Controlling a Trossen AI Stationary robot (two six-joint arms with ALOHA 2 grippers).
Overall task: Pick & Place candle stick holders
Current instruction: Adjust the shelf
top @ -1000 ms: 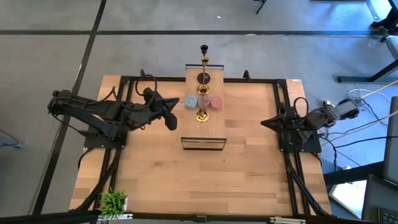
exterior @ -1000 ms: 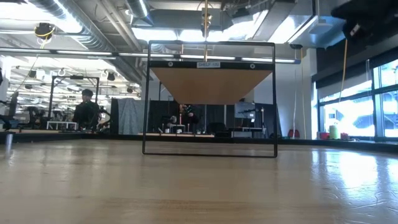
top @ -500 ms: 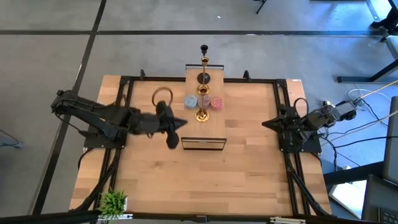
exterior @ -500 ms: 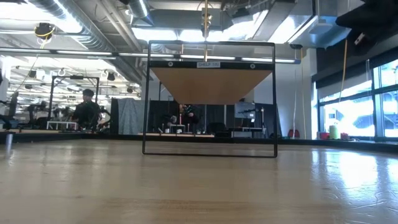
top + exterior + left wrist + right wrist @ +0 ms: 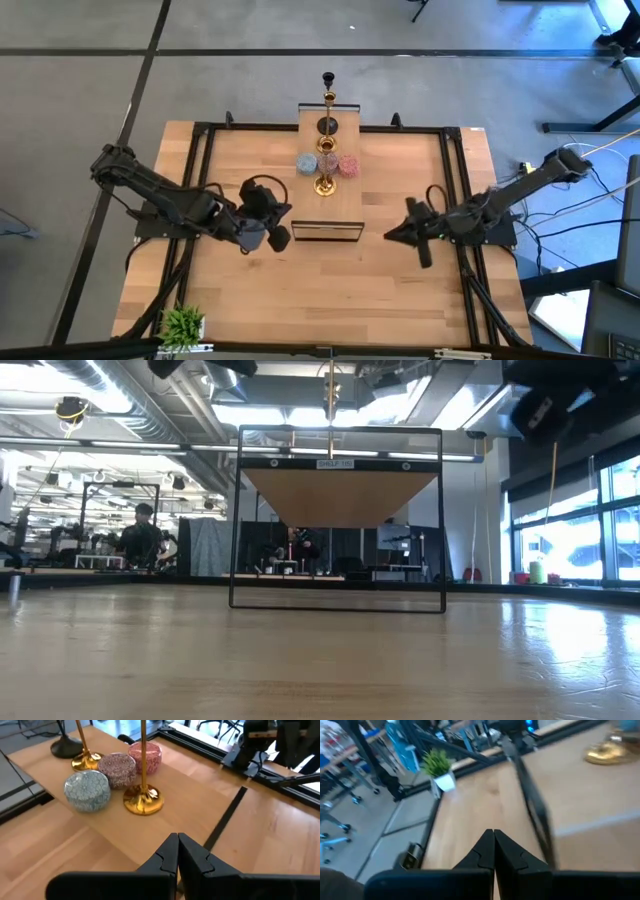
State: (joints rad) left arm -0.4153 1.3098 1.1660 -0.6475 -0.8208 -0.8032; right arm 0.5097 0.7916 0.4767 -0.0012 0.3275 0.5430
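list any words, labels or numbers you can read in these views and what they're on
One label only: a small white strip at the middle of the raised plank's black front edge in the low view. It carries dark print, too small to read.
No readable text on the candle stick holders, the sparkly cups, the wooden plank or either arm.

We see a light wooden surface (image 5: 330,280) edged by a black frame (image 5: 200,128). A small potted plant (image 5: 183,325) stands at its near left corner. A raised wooden plank (image 5: 330,175) on a black stand (image 5: 326,231) runs from its middle to the far edge.
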